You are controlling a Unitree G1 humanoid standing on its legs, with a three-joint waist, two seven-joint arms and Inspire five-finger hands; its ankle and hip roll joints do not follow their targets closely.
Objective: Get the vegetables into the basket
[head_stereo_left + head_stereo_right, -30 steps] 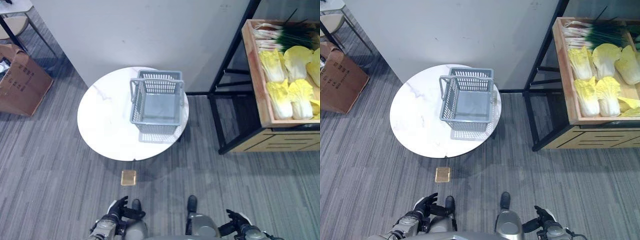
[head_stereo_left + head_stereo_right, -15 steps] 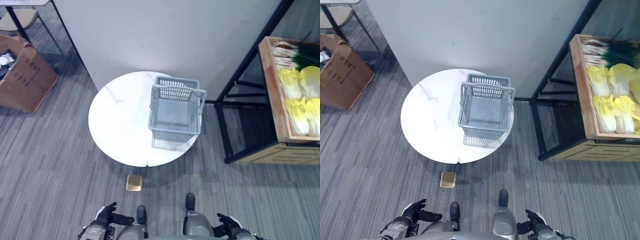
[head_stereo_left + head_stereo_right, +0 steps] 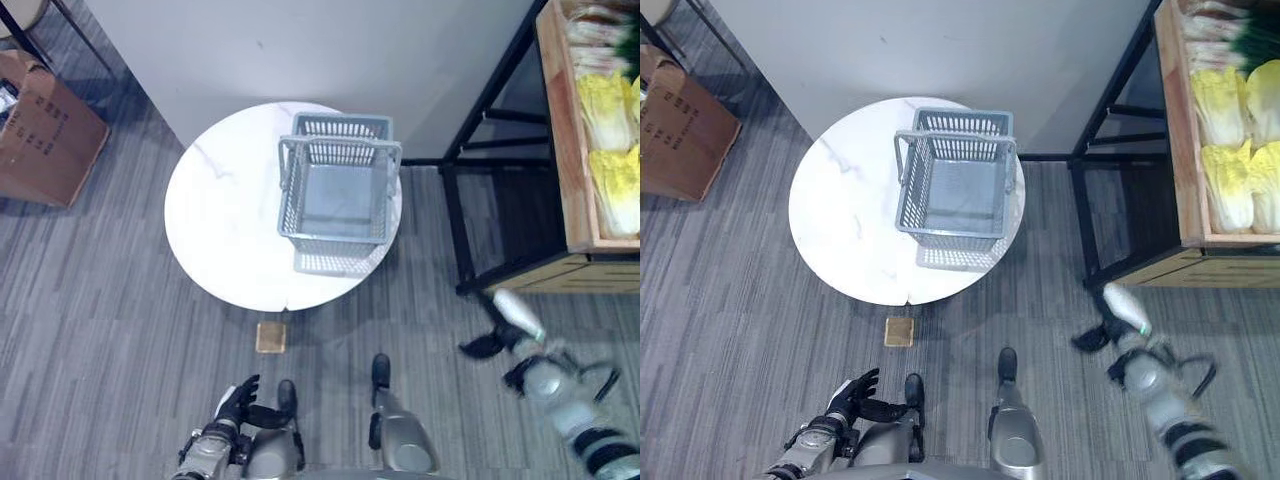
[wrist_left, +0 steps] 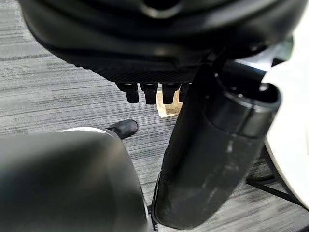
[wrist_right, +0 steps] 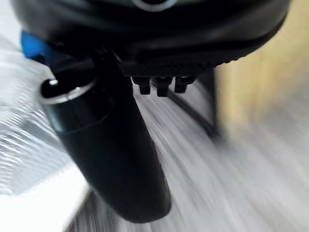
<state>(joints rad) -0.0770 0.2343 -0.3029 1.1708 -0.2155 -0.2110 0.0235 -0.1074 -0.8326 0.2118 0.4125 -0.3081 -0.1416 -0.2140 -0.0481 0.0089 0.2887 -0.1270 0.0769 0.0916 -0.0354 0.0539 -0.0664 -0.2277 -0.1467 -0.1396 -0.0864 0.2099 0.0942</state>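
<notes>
The grey basket [image 3: 338,195] stands upright and empty on the round white table [image 3: 225,225], toward its far right edge. The vegetables, pale yellow cabbages [image 3: 1232,165] and green onions [image 3: 1230,25], lie in a wooden crate [image 3: 1175,150] on a black rack [image 3: 480,150], well apart from the basket, to my right. My right robot hand [image 3: 510,325] is raised near the rack's front leg, fingers straight and relaxed, holding nothing. My left robot hand [image 3: 238,400] hangs low at my side, fingers spread, empty. A small flat brass plate lies on the grey carpet [image 3: 90,330] just before the table. A cardboard box [image 3: 45,130] sits at far left.
</notes>
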